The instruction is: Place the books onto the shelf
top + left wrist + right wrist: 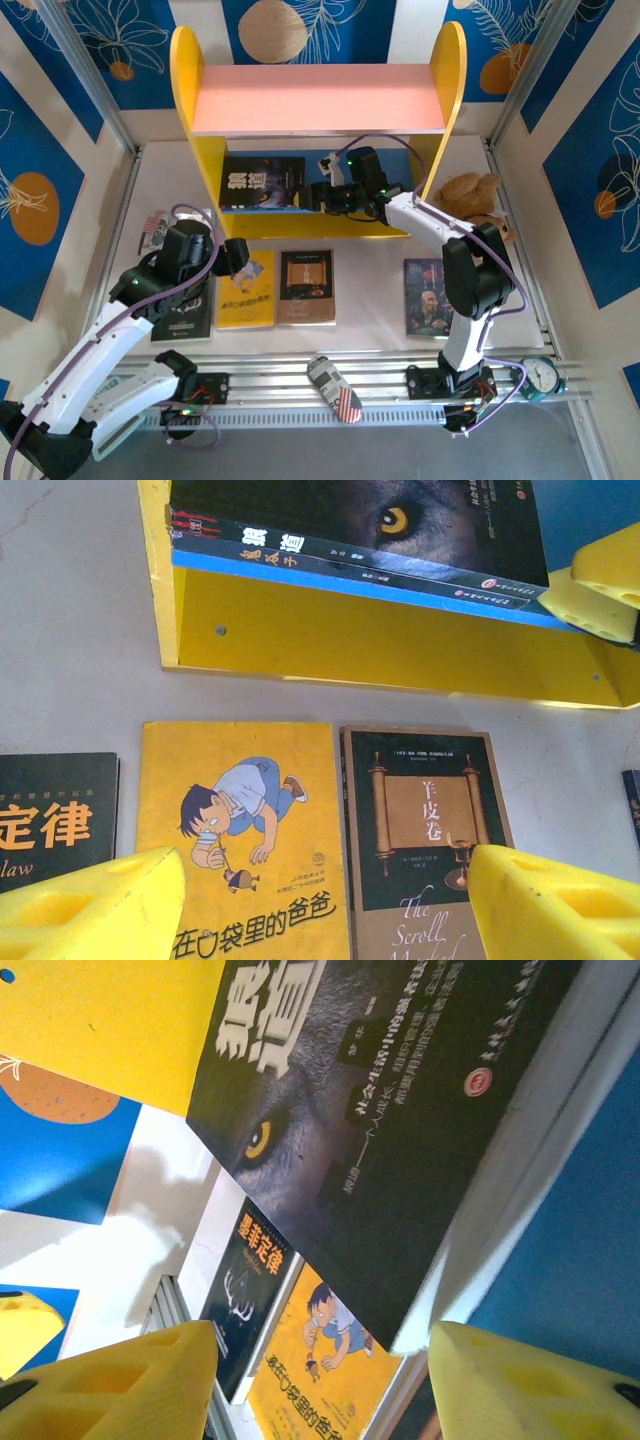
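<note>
Shelf [185,90], lower board: wolf book [262,183] flat, long axis left-right, spine near. Left gripper [328,870] wide above yellow book [240,820]; right gripper [325,1335] half-open, empty.

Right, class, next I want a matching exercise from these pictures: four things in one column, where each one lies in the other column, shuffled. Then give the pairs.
Things
1. wolf-cover book
2. yellow book
3. portrait book
4. clock

Places
A. alone on the right side of the table
B. on the lower level of the shelf
C. near right corner, at the end of the rail
D. between the black book and the scroll-cover book

Pairs: 1-B, 2-D, 3-A, 4-C
</note>
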You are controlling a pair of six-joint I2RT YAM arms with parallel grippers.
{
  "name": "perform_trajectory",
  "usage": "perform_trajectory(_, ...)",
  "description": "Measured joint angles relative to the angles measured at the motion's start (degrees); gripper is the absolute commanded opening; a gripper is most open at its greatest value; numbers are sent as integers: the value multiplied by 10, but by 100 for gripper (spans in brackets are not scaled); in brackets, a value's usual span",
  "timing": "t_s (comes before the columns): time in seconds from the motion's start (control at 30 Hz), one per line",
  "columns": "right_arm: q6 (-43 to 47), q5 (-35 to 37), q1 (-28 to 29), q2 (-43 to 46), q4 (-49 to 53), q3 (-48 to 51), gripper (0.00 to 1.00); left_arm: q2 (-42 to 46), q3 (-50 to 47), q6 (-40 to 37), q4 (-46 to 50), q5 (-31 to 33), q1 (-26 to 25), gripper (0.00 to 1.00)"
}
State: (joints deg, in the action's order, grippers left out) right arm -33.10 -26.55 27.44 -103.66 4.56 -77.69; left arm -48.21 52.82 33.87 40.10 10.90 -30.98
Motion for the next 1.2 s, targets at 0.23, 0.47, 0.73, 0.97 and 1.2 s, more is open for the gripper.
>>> perform_trajectory(0.23,42,11,-28,87,37,58,59,5,0,-10,9,0,0,77)
perform_trajectory(0.47,51,96,-24,220,102,188,59,6,-11,-15,1,-13,1,76)
perform_trajectory(0.73,-26,296,-15,325,246,340,78,17,-82,-6,-80,-80,1,75)
perform_trajectory(0.97,-82,416,-39,350,342,381,90,9,-99,2,-112,-96,1,74)
perform_trajectory(1.2,-84,443,-89,349,358,395,91,9,-99,3,-114,-103,1,74)
